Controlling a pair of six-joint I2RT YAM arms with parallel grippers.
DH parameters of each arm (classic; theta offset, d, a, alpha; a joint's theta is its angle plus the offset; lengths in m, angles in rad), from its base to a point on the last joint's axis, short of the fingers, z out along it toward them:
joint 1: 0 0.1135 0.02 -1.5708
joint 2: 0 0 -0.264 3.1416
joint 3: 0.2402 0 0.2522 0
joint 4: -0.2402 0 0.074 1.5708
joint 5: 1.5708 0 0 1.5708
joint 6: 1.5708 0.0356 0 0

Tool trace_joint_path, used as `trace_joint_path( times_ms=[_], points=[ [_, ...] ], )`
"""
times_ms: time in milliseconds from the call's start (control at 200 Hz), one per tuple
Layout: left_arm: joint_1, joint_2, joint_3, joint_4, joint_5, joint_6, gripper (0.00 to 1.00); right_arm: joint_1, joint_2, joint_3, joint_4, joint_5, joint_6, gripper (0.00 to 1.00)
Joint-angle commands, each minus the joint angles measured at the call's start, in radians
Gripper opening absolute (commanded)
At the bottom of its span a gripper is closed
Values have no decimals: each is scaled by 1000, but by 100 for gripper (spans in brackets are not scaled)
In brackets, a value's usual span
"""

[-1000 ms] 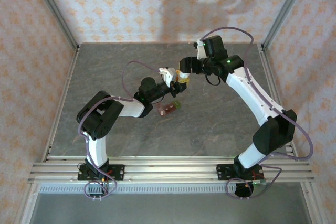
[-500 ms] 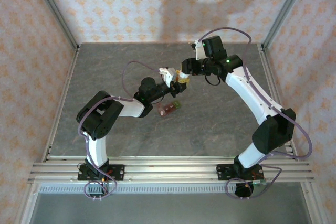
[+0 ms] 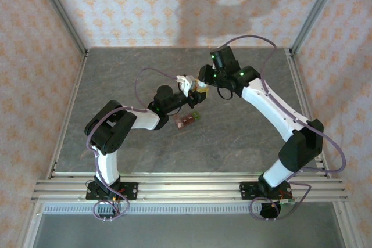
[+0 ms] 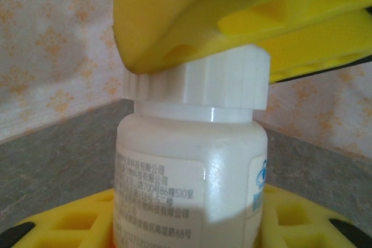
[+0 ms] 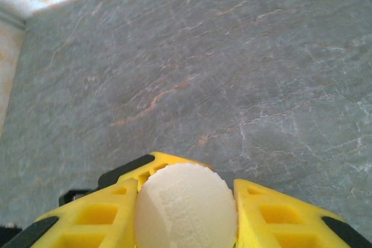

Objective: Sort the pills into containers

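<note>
1. Since a second ago, my right wrist has turned a little over the bottle (image 3: 200, 91), and its jaws have gone from half open to closed.
2. Strip (image 3: 187, 121): lies flat on the table (image 3: 116, 74) with its green end to the right. It sits just on the near side of my left gripper (image 3: 196, 90) and touches neither gripper.
3. Left gripper: clamped round the bottle's body, holding it upright above the table.
4. Cap (image 4: 197, 82): white and ribbed, seated on the neck with no gap that I can see.
5. Right gripper (image 5: 186, 193): clamped on the cap from above, with a pad (image 5: 87, 219) on each side.
6. Relation: the bottle's long axis runs straight up into my right jaws, so a twist about that axis looks like the next move. No pills are visible; they are probably inside the bottle. My left arm is the nearer one to the strip.
</note>
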Motion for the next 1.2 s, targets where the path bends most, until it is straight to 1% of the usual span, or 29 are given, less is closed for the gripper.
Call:
trace_joint_path(
  times_ms=[0,225,340,500,541,651,741,841,941,946,986,1081,1196],
  points=[
    [-7,-22,33,112,19,-1,0,53,17,-27,-25,44,130,38],
    [-7,-22,29,110,17,0,0,56,10,26,-54,68,117,42],
    [-7,-22,28,111,16,-1,0,46,2,73,-72,64,95,47],
    [-7,-24,26,110,17,0,0,6,-15,130,-81,12,69,60],
    [-7,-25,24,109,16,1,0,-5,-24,140,-81,-2,63,65],
    [-7,-28,23,109,17,1,0,-35,-49,158,-81,-28,37,83],
    [-8,-28,24,110,18,2,0,-63,-66,156,-78,-56,-3,88],
    [-7,-28,23,110,21,2,0,-104,-58,152,-65,-169,-99,89],
    [-7,-28,25,111,22,0,0,-133,-30,149,-74,-293,-248,89],
    [-7,-28,25,111,22,0,0,-134,-27,149,-76,-317,-264,89],
    [-7,-27,25,111,22,-1,0,-139,-16,147,-91,-368,-330,88],
    [-7,-31,23,111,23,-3,0,-141,-11,118,-99,-401,-407,85],
    [-8,-33,18,113,22,-2,0,-142,-24,79,-66,-440,-409,83]
  ],
)
